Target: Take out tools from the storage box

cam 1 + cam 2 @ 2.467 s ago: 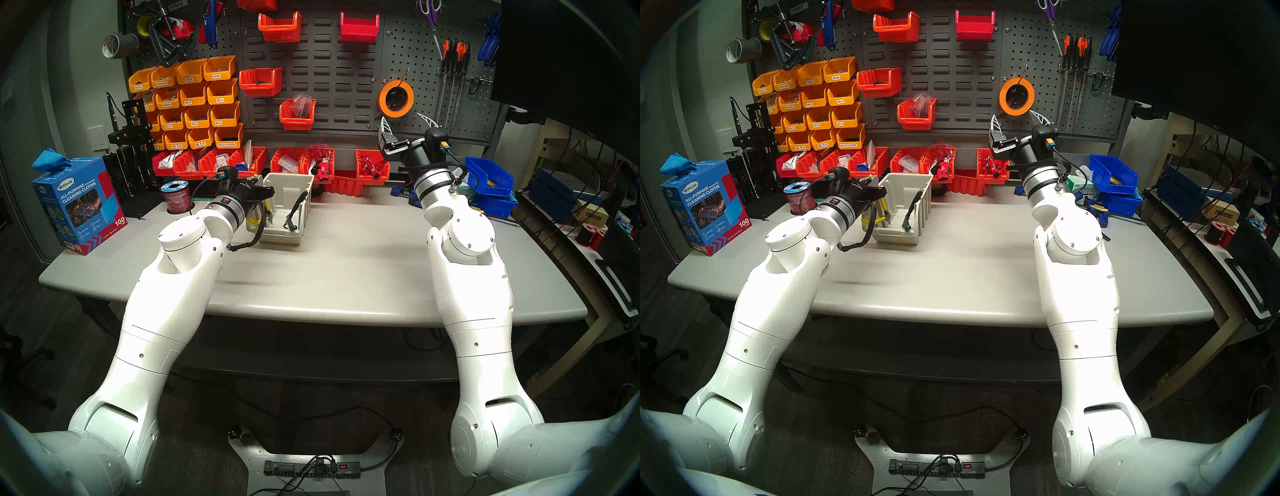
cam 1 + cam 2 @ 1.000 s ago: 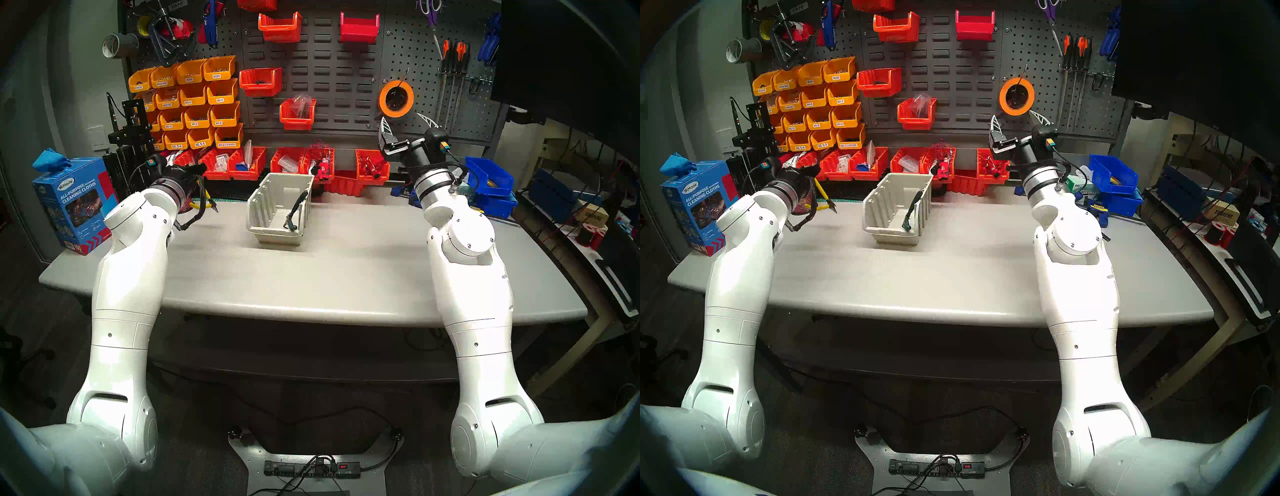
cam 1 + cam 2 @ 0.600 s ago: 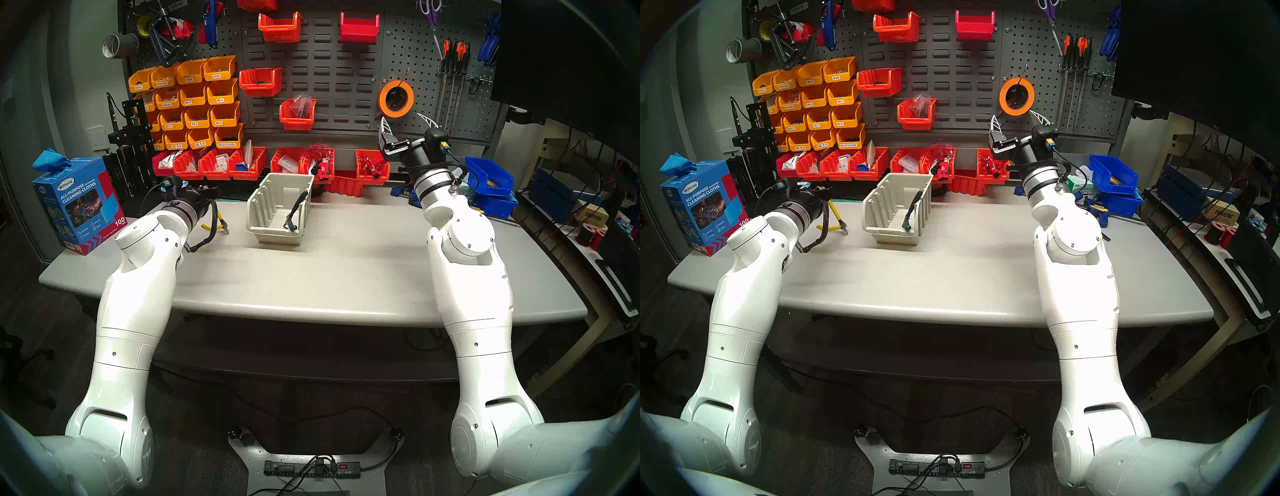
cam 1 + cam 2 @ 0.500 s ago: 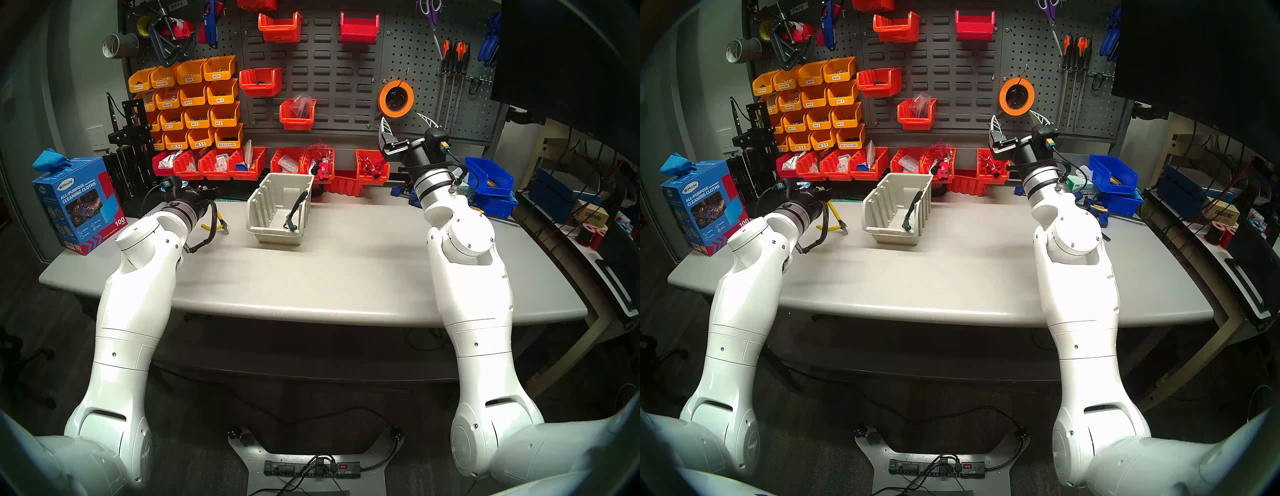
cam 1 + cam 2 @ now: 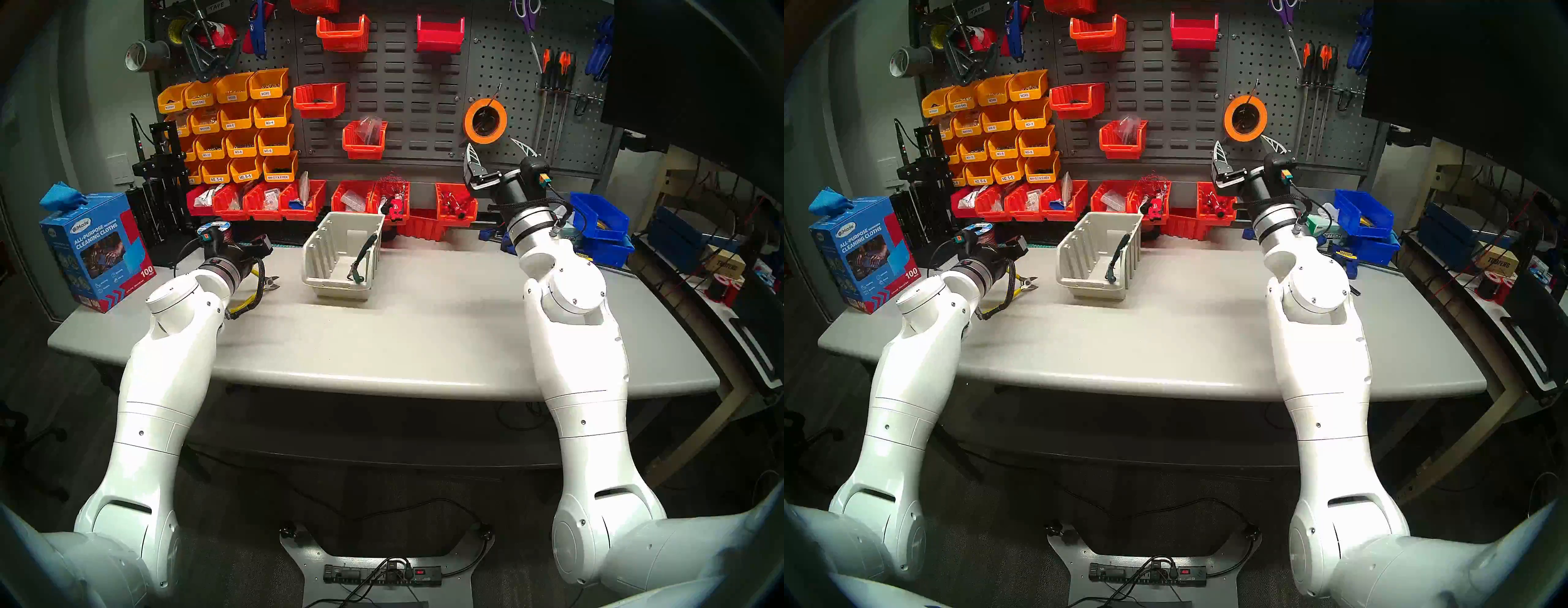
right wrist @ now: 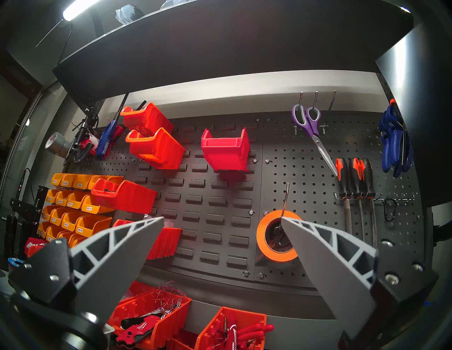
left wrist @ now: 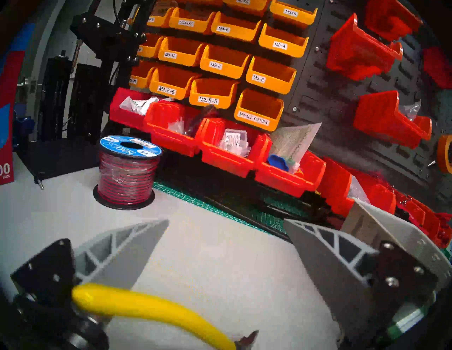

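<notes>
The beige storage box (image 5: 339, 292) stands mid-table, and green-handled pliers (image 5: 361, 261) lean against its right wall inside. Yellow-handled pliers (image 5: 268, 283) lie on the table left of the box, dark jaws pointing toward it. My left gripper (image 7: 225, 221) hovers just over them, open, fingers wide apart; one yellow handle (image 7: 146, 308) runs below the base of the left finger (image 7: 127, 251). My right gripper (image 5: 492, 143) is raised high at the back right, facing the pegboard, open and empty, as the right wrist view shows (image 6: 222, 217).
A red-black wire spool (image 7: 128, 171) and a green cutting mat (image 7: 220, 210) sit behind the left gripper. A blue cleaning-cloth box (image 5: 95, 250) stands far left. Red bins (image 5: 297, 199) line the back edge, and blue bins (image 5: 598, 220) stand at the right.
My left arm carried the yellow pliers out of the box to the left and down to the table, then opened. The pliers now lie flat. The right arm stayed still.
</notes>
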`<action>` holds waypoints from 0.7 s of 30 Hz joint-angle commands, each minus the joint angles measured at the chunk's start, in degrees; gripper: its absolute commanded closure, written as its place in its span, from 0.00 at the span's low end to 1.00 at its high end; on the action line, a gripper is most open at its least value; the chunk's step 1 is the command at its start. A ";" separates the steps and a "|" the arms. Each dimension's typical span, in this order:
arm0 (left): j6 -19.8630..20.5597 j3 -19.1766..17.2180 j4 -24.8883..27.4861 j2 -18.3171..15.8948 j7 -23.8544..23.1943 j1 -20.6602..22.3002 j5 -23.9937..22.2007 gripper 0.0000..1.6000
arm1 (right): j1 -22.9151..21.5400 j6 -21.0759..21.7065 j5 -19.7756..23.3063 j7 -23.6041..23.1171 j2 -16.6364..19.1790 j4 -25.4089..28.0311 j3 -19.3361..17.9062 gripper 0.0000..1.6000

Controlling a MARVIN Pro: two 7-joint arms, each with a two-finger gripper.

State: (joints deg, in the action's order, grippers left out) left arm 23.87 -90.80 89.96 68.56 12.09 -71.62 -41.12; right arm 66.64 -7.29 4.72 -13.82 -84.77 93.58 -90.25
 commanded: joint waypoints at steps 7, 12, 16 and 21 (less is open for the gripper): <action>-0.24 0.30 0.48 -0.78 -0.52 0.12 0.69 0.00 | -0.38 -0.04 0.03 -0.08 0.02 0.73 0.04 0.00; -0.46 2.83 -0.04 -3.29 -2.60 1.51 3.49 0.00 | -0.39 -0.06 0.02 -0.08 0.02 0.71 0.04 0.00; -2.78 5.54 1.63 -6.35 -6.13 2.62 7.61 0.00 | -0.42 -0.13 0.02 -0.06 0.00 0.61 0.04 0.00; -5.79 8.84 1.80 -11.18 -12.46 3.62 11.84 0.00 | -0.43 -0.14 0.02 -0.05 -0.01 0.56 0.04 0.00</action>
State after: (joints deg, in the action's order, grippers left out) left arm 22.11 -84.70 89.97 63.89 5.71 -71.06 -34.40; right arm 66.64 -7.29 4.72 -13.82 -84.77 93.55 -90.26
